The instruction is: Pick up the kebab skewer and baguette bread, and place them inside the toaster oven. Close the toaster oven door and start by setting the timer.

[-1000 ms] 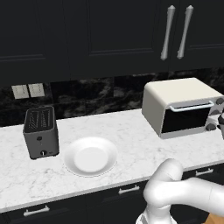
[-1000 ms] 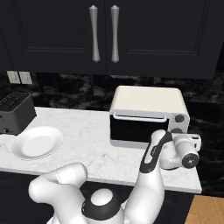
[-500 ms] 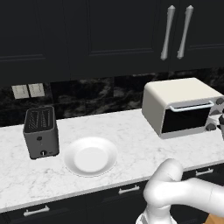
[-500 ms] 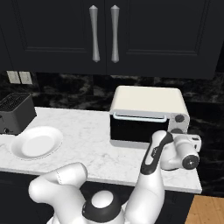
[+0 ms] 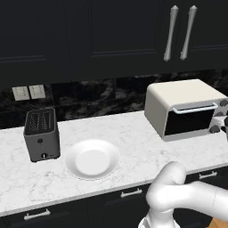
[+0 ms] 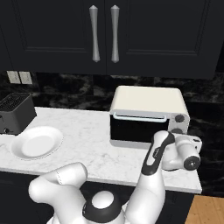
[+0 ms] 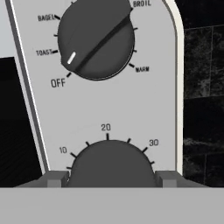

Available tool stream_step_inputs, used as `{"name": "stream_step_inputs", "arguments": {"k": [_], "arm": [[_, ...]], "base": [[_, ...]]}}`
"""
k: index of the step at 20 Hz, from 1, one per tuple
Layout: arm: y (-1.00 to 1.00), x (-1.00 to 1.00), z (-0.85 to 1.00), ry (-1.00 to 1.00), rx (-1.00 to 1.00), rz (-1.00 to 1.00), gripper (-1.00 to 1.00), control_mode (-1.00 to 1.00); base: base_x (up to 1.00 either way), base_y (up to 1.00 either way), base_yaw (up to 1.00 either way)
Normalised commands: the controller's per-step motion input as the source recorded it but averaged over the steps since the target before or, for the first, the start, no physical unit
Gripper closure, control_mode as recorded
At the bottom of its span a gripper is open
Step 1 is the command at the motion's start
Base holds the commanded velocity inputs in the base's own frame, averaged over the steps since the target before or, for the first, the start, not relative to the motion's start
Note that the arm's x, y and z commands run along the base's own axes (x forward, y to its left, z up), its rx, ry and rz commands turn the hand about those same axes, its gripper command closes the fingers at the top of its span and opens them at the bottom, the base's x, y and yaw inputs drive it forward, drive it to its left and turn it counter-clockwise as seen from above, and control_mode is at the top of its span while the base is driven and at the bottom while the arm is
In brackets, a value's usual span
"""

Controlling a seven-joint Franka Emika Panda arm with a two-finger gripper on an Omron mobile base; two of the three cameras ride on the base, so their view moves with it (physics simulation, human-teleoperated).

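Observation:
The cream-white toaster oven stands at the right of the counter. Its dark glass toaster oven door is shut under the silver bar handle. My gripper is pressed up to the knob panel on the oven's right side. In the hand view its two fingertips sit tight against either side of the lower timer knob, below the 10, 20 and 30 marks. The upper mode knob points between TOAST and OFF. The kebab skewer and the baguette bread are hidden.
A bare white plate lies mid-counter. A dark grey two-slot toaster stands to its left. Black upper cabinets with silver handles hang above, and the counter ends just right of the oven.

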Motion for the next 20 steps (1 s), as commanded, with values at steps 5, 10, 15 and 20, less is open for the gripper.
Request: {"name": "stream_step_inputs", "arguments": {"k": [5,10,15,20], "arm": [[0.00,0.00,0.00,0.00,0.09,-0.04,1.00,-1.00],[0.00,0.00,0.00,0.00,0.10,-0.05,1.00,-1.00],[0.00,0.00,0.00,-0.03,0.13,-0.04,1.00,-1.00],[0.00,0.00,-0.01,-0.05,0.14,-0.02,1.00,-1.00]], "base": [[0.00,0.00,0.00],[0.00,0.00,0.00],[0.00,0.00,0.00],[0.00,0.00,0.00]]}}
